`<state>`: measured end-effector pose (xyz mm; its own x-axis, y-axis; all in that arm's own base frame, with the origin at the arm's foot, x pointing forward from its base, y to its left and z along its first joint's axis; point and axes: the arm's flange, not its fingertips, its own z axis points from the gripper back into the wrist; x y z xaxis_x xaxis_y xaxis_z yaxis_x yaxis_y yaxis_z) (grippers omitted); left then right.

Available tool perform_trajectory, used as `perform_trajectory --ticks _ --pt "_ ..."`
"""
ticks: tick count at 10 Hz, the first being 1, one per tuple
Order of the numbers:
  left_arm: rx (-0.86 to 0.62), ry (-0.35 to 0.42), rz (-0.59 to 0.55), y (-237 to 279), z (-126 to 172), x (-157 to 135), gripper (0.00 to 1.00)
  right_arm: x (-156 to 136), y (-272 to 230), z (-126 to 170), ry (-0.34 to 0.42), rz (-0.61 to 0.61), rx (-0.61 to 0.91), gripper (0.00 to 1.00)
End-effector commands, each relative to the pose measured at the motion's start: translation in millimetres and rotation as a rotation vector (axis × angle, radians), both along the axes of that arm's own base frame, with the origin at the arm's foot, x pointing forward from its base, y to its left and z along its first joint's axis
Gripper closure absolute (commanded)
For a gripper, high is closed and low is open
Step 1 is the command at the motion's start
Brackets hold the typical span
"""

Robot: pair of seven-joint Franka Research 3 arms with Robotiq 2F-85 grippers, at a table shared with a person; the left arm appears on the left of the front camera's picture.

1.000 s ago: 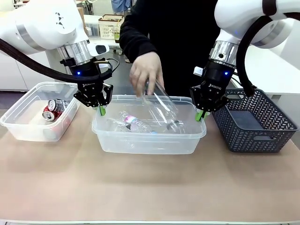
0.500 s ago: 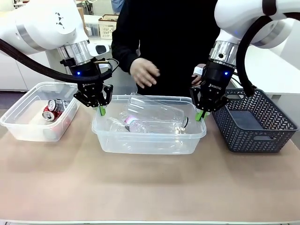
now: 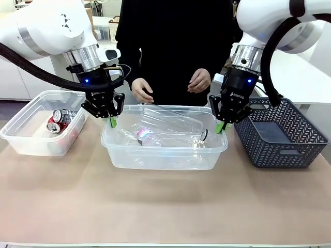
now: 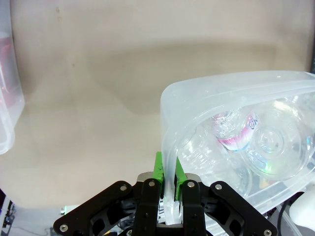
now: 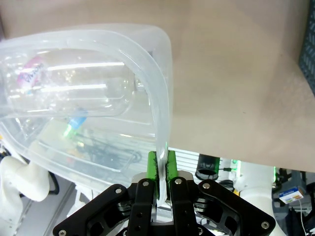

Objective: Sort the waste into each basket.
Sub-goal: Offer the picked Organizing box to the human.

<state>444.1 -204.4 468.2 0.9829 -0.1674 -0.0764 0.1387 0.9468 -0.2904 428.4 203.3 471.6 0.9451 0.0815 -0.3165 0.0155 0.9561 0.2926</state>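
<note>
Left claw (image 3: pixel 112 122) and right claw (image 3: pixel 222 127) each clamped opposite rims of the middle clear tub (image 3: pixel 155 155), which held plastic bottles (image 3: pixel 170 125).

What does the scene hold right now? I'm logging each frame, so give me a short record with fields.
left gripper: shut on the left rim of the middle tub
right gripper: shut on the same tub's right rim
middle tub contents: clear bottles, lying down
left tub: a red can and a black-and-silver can
dark basket: at the right, nothing seen inside
person's hands: behind the middle tub, holding nothing
table: tan
</note>
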Motion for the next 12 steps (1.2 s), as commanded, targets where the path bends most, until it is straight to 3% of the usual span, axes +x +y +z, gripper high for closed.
perform_trajectory --ticks 1,6,7,9,12 --pt "0.009 0.009 0.004 6.9 1.6 -3.4 1.0 -1.5 -3.6 5.2 -0.007 0.007 0.001 1.0" --pt "0.009 0.009 0.004 6.9 1.6 -3.4 1.0 -1.5 -3.6 5.2 -0.007 0.007 0.001 1.0" --pt "0.0 0.0 0.0 0.0 0.0 0.0 0.93 0.0 0.0 0.0 0.0 0.0 0.0 0.92" --pt "0.024 -0.04 0.009 -9.4 14.8 66.4 0.93 70.4 6.6 18.9 -0.023 -0.015 0.014 0.92" --pt "0.03 -0.042 -0.007 -15.8 6.4 113.9 0.93 117.3 10.0 6.2 0.023 -0.015 0.028 0.92"
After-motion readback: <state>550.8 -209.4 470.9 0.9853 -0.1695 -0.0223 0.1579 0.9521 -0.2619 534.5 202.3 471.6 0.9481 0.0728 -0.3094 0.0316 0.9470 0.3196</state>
